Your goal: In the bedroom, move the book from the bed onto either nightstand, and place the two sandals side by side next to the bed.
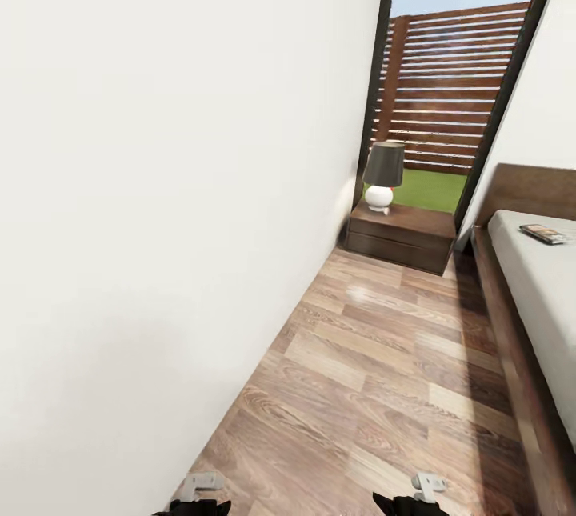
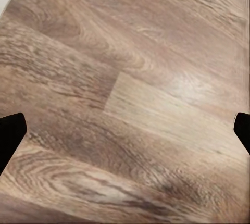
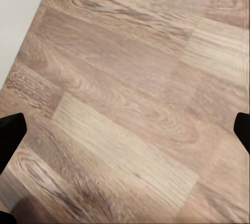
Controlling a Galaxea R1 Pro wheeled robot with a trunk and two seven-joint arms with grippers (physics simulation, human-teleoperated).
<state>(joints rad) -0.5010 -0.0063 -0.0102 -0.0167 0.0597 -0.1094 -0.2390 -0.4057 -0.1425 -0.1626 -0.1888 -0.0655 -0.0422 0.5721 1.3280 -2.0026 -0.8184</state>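
The book (image 1: 546,234), a small thin paperback, lies flat on the pale mattress of the bed (image 1: 534,292) at the right, near the dark headboard. The nightstand (image 1: 404,233) stands ahead against the window wall, between the white wall and the bed. The sandals are out of view. My left gripper (image 2: 125,130) is open over bare plank floor, its dark fingertips (image 2: 10,133) far apart. My right gripper (image 3: 125,130) is likewise open over the floor, with nothing between its fingertips (image 3: 10,130). Both grippers sit low at the near edge of the head view, far from the book.
A lamp (image 1: 383,174) with a dark shade and white base stands on the nightstand. A white wall (image 1: 176,204) runs close along my left. A strip of wood floor (image 1: 384,372) leads between wall and bed frame. A tall black-framed window (image 1: 448,92) shows a slatted fence.
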